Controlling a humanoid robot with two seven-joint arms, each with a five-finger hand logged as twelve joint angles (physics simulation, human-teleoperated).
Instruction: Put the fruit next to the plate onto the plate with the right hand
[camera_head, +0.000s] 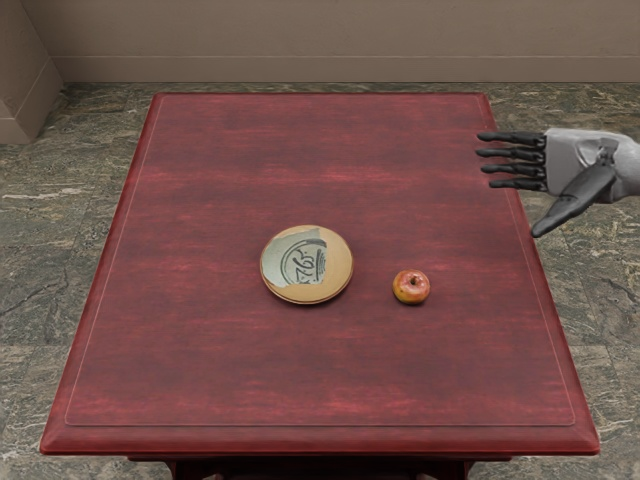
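A small red-and-yellow apple lies on the dark red table, just right of a tan plate with a grey-white pattern in its middle. The plate holds nothing. My right hand hovers at the table's right edge, up and to the right of the apple and well apart from it. Its black fingers are stretched out flat toward the left, the thumb pointing down, and it holds nothing. The left arm does not show.
The table stands on a mottled stone floor. A beige wall runs along the back, with a beige block at the far left.
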